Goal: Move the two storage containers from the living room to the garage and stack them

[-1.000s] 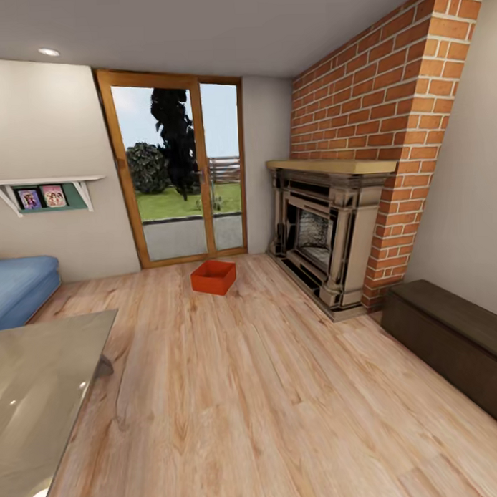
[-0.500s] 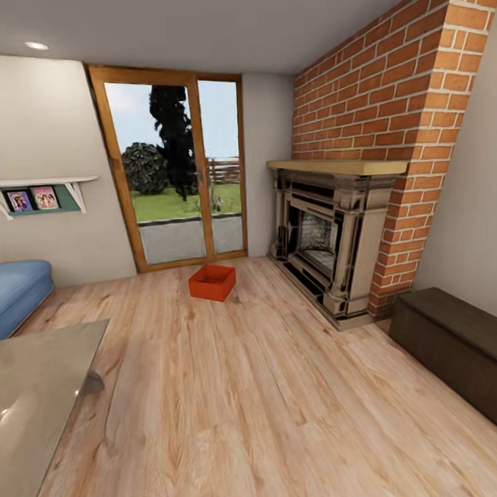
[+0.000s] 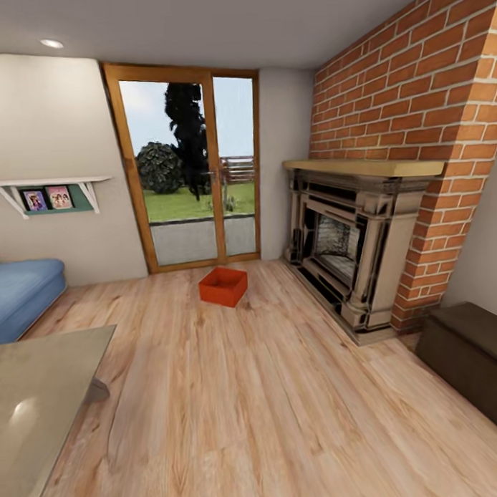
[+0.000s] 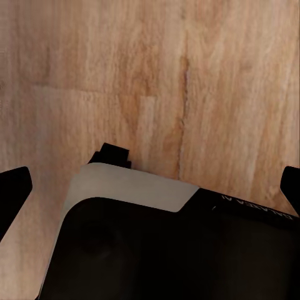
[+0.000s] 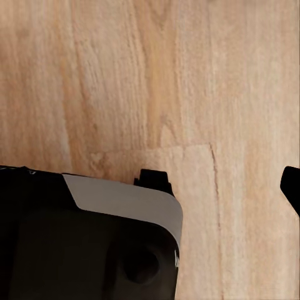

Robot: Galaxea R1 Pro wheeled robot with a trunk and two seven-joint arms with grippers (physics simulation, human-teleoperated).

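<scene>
One orange-red storage container (image 3: 223,286) sits on the light wood plank floor (image 3: 247,413) of the living room, just in front of the wood-framed glass doors (image 3: 192,171), well ahead of me. It is open-topped and looks empty. In the left wrist view my left gripper (image 4: 151,186) hangs over bare planks, its dark fingertips (image 4: 14,187) spread wide with nothing between them. In the right wrist view my right gripper (image 5: 150,187) also hovers over planks; one fingertip (image 5: 292,187) shows at the frame's edge, set wide.
A glass coffee table (image 3: 39,399) stands close at the left, with a blue sofa (image 3: 21,292) behind it. The red brick fireplace (image 3: 349,252) juts out on the right, and a dark brown box (image 3: 471,355) lies nearer on the right. Open planks lead to the container.
The whole head view has shifted: the camera has come a little closer to the doors and container and turned slightly. Nothing in the room has moved.
</scene>
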